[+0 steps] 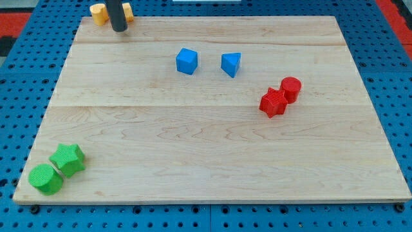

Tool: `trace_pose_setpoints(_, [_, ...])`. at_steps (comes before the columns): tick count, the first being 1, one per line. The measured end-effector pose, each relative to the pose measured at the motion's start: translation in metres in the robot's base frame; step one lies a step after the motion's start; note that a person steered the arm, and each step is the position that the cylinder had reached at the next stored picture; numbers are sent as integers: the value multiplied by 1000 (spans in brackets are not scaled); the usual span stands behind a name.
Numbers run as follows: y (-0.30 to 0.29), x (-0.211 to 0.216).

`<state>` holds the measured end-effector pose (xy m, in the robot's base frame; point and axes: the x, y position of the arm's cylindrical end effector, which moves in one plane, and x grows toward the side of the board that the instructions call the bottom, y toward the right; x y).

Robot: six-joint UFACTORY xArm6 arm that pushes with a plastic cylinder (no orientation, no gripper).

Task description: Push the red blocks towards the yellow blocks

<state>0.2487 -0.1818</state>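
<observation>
Red star block touches red cylinder; my tip, a bare gripperless tool, sits by yellow blocks

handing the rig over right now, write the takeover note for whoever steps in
My tip sits at the view's top left, right by the yellow blocks, far from the reds.
The red star block and red cylinder touch each other at the view's right, mid-board.
Done: nothing visible; the reds are nowhere near the yellows.
Left: get my tip to the reds' right side and push them up-left, probably passing the blue cube and blue wedge.
</observation>
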Motion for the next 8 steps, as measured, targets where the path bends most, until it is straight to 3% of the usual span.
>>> trace_pose_setpoints(1, [-25,32])
trace_pose_setpoints(2, [-76,102])
trace_pose_setpoints(4, [129,248])
trace_pose_setpoints(5, [275,276])
trace_pose_setpoints(6, [335,266])
trace_pose_setpoints(8, [351,197])
